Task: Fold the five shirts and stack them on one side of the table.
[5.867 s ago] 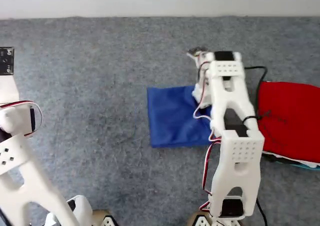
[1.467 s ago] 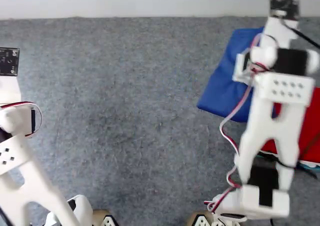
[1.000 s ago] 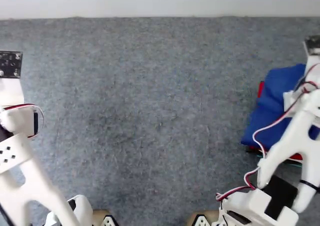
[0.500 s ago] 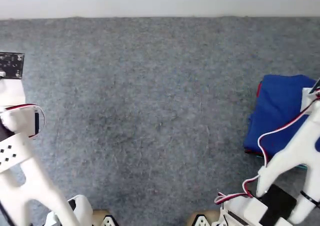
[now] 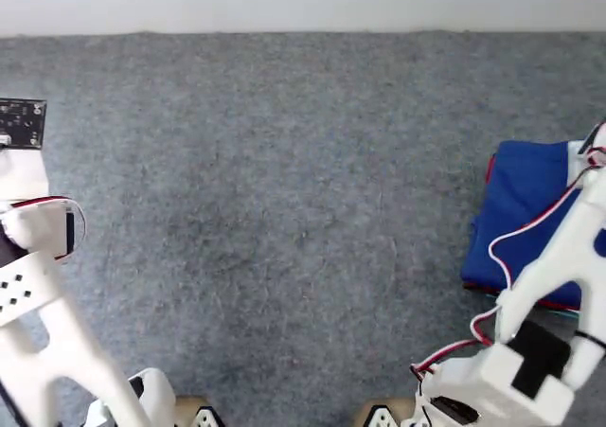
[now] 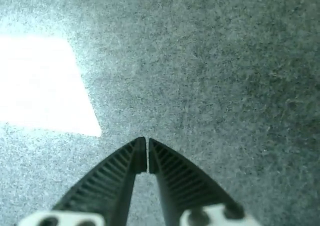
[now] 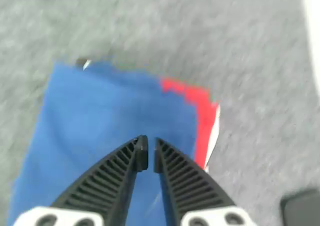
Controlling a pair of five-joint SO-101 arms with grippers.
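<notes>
Your blue shirt (image 5: pixel 525 219) lies folded at the right edge of the bench (image 5: pixel 284 209), on top of the stack. A red shirt (image 5: pixel 491 169) sits directly under it, showing as a thin strip along the blue one's left side and near edge. In the right wrist view the blue shirt (image 7: pixel 110 116) is a flat rectangle with the red shirt (image 7: pixel 202 121) sticking out past one side, and a thin white layer (image 7: pixel 216 123) at the outer edge of the red. How many shirts lie lower in the stack you cannot tell.

Your right claw (image 7: pixel 148 156) hangs over the blue shirt with its fingers pressed nearly together, only a hairline slit between the tips, and nothing pinched. Whether the tips touch the cloth cannot be told. In the high view your right arm (image 5: pixel 549 294) rises from its base at the near right corner and crosses the near part of the stack.

Your left claw (image 6: pixel 148 156) is pressed together and holds nothing, over bare grey bench. A bright white patch (image 6: pixel 40 85) lies on the surface beyond it; what it is cannot be told. Your left arm (image 5: pixel 38 285) stands at the left edge, well apart from the stack.
</notes>
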